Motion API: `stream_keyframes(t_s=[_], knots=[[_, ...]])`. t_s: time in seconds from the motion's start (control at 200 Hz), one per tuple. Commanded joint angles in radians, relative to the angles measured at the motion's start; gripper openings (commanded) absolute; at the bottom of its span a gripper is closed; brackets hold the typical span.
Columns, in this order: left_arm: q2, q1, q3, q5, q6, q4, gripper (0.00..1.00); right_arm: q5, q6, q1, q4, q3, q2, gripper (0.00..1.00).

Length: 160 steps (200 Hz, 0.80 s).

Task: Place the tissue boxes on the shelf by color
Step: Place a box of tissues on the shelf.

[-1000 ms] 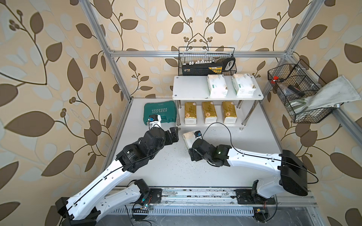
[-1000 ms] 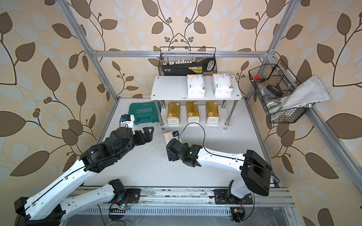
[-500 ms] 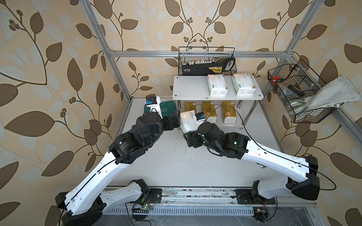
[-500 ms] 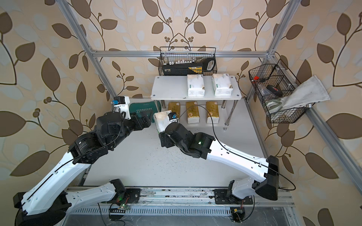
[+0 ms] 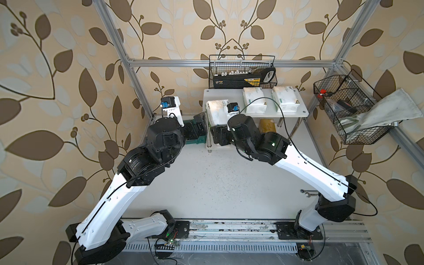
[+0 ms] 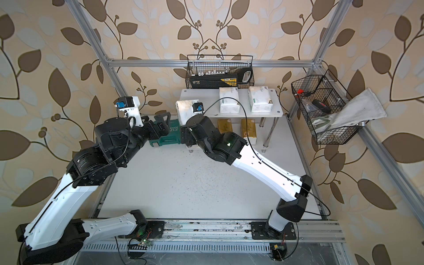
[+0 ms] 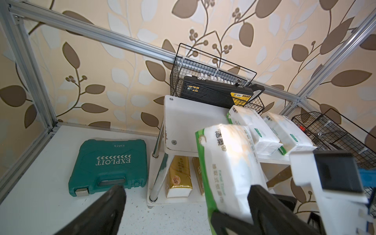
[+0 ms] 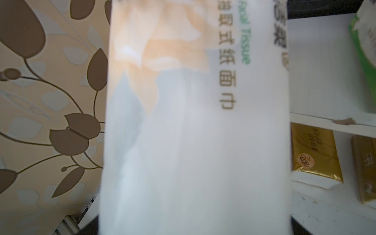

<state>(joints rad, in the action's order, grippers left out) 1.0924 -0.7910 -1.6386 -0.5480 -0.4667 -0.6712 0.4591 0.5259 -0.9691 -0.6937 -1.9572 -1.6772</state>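
Both arms have swung up and back since a second ago: the right gripper (image 5: 218, 133), then low over the desk (image 5: 218, 183) in front of the shelf (image 6: 199, 96), now stands raised at the left end of the shelf's top board, and the left gripper (image 6: 162, 125) has travelled back alongside it to hang over the green tool case (image 7: 107, 162) by the wall. The right gripper is clamped on the near end of a white tissue pack (image 5: 216, 112), which points lengthwise away from the arm, its far end at the board's front left corner. Whether the pack touches the board cannot be told, and in the right wrist view it fills most of the picture and is blurred. The left gripper holds nothing, its jaws spread wide. One of its fingers (image 7: 264, 205) shows just beside the carried pack in the left wrist view, and contact cannot be judged. On the top board two more white packs (image 5: 254, 99) (image 5: 285, 98) lie side by side at the middle and right, apart from the carried one. On the lower board lie the gold packs (image 6: 223, 125) (image 6: 249, 128). A top view shows two, and the left wrist view shows another (image 7: 179, 177) at the left end, near the chrome leg. A black wire basket (image 5: 241, 68) hangs behind the shelf.
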Motion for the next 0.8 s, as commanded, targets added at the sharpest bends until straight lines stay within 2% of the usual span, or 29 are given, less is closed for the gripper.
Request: stream_keyframes(t_s=[0.0, 0.49, 0.795], knots=[[0.011, 0.010, -0.008, -0.018, 0.015, 0.005, 0.99, 0.057, -0.047, 0.035, -0.036, -0.112, -0.071, 0.81], [-0.026, 0.013, 0.135, -0.006, -0.048, 0.038, 0.99, -0.009, -0.063, 0.199, -0.110, -0.436, -0.298, 0.81], [-0.040, 0.013, 0.178, -0.008, -0.074, 0.041, 0.99, -0.030, -0.084, 0.220, -0.095, -0.488, -0.366, 0.81]])
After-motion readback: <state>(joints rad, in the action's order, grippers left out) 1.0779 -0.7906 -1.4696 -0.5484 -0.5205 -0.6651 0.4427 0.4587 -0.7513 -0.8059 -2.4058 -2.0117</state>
